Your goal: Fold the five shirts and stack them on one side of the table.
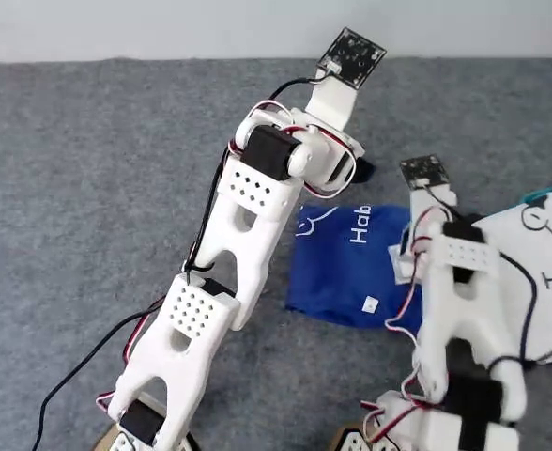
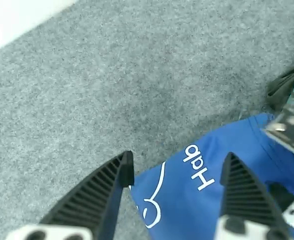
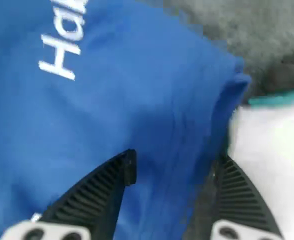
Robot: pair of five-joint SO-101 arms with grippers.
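Grey, carpet-like fabric covers the counter (image 1: 88, 188), with a pale wall (image 1: 163, 28) along its far edge. Two shirts show clearly: one blue shirt (image 1: 346, 268), folded into a rough rectangle near the middle, and one white shirt (image 1: 539, 254) lying just beside it on the right, their edges touching. Both carry white or dark printed lettering and a drawn outline. More cloth, dark green and teal, shows under the white shirt's far edge.

Two arms stand at the near edge. In the high view the left arm (image 1: 248, 216) stretches diagonally across the counter, its wrist bent down over the blue shirt's far left corner. The right arm (image 1: 459, 282) is folded up more tightly, its wrist above the seam between the two shirts.

The wrist views show the fingers, which the high view mostly hides under the wrists. The left hand (image 2: 179, 160) is spread wide and holds nothing, one finger over bare counter, the other over the blue cloth. The right hand (image 3: 176, 160) is also spread, one finger over the blue shirt and the other at its edge against the white shirt; whether either finger touches the cloth is unclear.
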